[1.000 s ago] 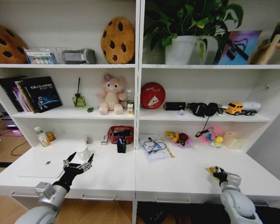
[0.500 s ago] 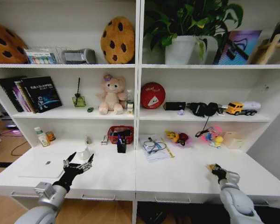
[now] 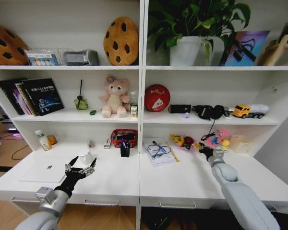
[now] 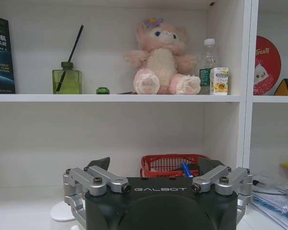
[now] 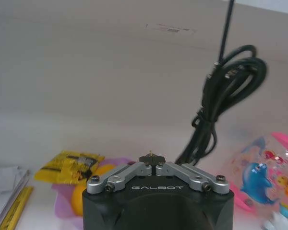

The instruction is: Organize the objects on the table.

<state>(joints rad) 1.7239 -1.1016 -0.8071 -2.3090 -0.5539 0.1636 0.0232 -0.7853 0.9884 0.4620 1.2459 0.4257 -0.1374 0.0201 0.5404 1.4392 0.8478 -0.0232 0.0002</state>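
Note:
My left gripper (image 3: 79,168) (image 4: 156,165) hovers open and empty above the white table (image 3: 182,179). It is just right of the thin silver laptop (image 3: 44,169) and in front of the white mug (image 3: 85,156). My right gripper (image 3: 205,150) (image 5: 152,161) reaches to the back of the table beside the pile of yellow and pink toys (image 3: 183,141). Its fingers are shut on a small yellow item (image 3: 197,145), of which just a tip (image 5: 152,155) pokes out. A small green oblong item (image 3: 92,112) (image 4: 102,90) lies on the shelf above. Blue pens stand in a black cup (image 3: 125,149).
A red mesh basket (image 3: 124,137) (image 4: 169,164) and papers with glasses (image 3: 158,152) sit mid-table at the back. A black cable (image 5: 224,98) hangs near my right gripper, with a yellow packet (image 5: 69,160) and a pink toy (image 5: 273,167) close by. Bottles (image 3: 44,140) stand at the back left.
My right gripper has gone from the table's front right edge to the back by the toys, taking the small yellow item with it. The left arm has not moved.

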